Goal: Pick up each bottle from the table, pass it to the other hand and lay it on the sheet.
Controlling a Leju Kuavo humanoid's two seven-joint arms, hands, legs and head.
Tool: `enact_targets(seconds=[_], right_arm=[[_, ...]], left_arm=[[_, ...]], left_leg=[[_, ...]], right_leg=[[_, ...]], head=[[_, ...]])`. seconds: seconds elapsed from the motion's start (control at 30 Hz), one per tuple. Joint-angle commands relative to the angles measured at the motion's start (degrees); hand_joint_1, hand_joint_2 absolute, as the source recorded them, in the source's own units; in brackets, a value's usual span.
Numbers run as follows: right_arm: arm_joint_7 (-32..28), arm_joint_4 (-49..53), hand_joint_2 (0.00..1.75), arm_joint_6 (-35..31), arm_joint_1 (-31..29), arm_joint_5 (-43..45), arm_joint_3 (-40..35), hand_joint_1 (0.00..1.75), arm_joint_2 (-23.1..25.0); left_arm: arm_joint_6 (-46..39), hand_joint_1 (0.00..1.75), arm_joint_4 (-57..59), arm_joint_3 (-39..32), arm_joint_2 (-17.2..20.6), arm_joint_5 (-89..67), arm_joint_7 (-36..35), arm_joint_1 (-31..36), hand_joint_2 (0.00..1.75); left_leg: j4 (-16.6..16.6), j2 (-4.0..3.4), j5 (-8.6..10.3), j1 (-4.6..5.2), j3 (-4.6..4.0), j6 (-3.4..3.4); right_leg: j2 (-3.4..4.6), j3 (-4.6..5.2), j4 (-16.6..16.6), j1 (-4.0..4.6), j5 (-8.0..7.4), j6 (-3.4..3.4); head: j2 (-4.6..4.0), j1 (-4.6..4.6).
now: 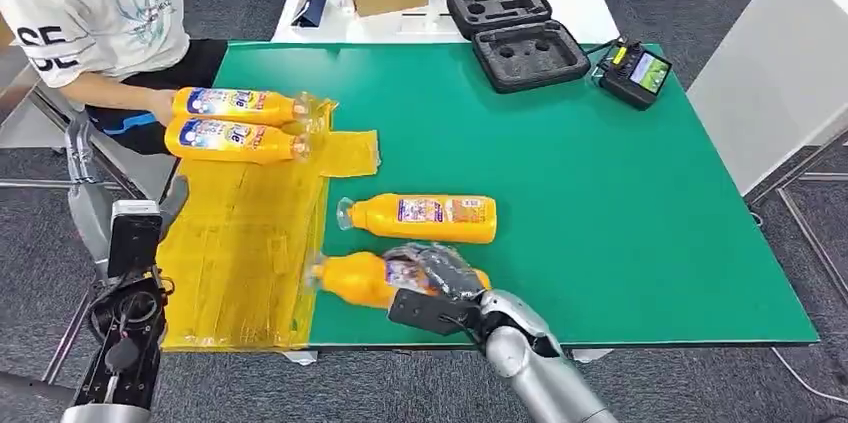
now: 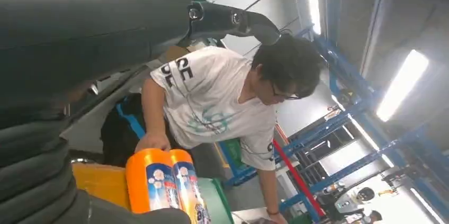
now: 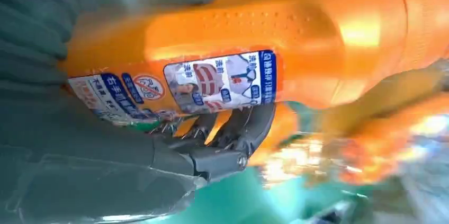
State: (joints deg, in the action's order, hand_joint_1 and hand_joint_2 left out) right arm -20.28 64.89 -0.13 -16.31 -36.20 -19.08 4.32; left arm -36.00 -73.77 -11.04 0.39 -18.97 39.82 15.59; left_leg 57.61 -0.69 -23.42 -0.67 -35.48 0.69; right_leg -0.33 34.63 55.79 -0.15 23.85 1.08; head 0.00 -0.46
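A: What shows from the head?
B: The right hand (image 1: 437, 280) grips an orange bottle (image 1: 360, 278) near the front edge of the green table (image 1: 620, 203), its cap touching the edge of the yellow sheet (image 1: 240, 243). A second bottle (image 1: 425, 217) lies just behind it on the green. Two more bottles (image 1: 237, 123) lie side by side at the sheet's far end, where a person's hand (image 1: 160, 103) touches them. The left arm (image 1: 125, 343) is held up beside the table.

A: And the left wrist?
B: The person (image 2: 222, 102) leans over the paired bottles (image 2: 164, 181). Whether the left hand (image 2: 37, 171) is open or closed, I cannot tell.

A: The right wrist?
B: Dark fingers (image 3: 238, 134) wrap under the labelled bottle (image 3: 265, 38), above the green surface.
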Motion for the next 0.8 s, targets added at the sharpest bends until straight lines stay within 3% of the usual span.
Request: enact_targets(seconds=[0.03,0.23,0.6,0.8], right_arm=[[-0.7,-1.0,1.75,-0.3,-0.6,0.7,2.5,1.75,1.7],[-9.3,2.5,1.75,-7.7,0.0,10.1,4.4,1.75,5.0],[-15.2,10.0,1.75,-14.8,3.2,16.6,4.3,1.75,5.8],[-18.7,11.4,1.75,-19.2,4.4,21.4,5.0,1.75,6.0]], left_arm=[[0.1,0.0,2.8,-0.8,-1.9,0.5,0.2,2.1,1.75],[5.0,0.0,-1.3,-3.9,-3.5,10.4,-0.1,-0.8,1.75],[17.8,0.0,0.5,-8.8,-4.7,29.9,-3.8,-0.5,1.75],[28.4,0.0,3.6,-7.8,-4.0,41.0,-8.9,-0.3,1.75]], left_leg=[[0.0,0.13,-0.04,0.03,0.15,0.01],[0.0,0.02,-0.08,0.05,0.08,-0.01],[0.0,0.1,-0.06,0.04,0.07,0.0],[-0.1,0.13,-0.05,0.05,0.1,0.0]], right_leg=[[-0.08,-0.17,0.0,-0.03,0.08,0.01],[0.05,-0.1,0.0,-0.04,0.07,0.0],[-0.03,-0.09,0.0,-0.05,0.08,0.0],[-0.07,-0.13,0.0,-0.05,0.09,0.0]], head=[[0.0,0.0],[0.0,0.02],[0.0,0.02],[0.0,0.05]])
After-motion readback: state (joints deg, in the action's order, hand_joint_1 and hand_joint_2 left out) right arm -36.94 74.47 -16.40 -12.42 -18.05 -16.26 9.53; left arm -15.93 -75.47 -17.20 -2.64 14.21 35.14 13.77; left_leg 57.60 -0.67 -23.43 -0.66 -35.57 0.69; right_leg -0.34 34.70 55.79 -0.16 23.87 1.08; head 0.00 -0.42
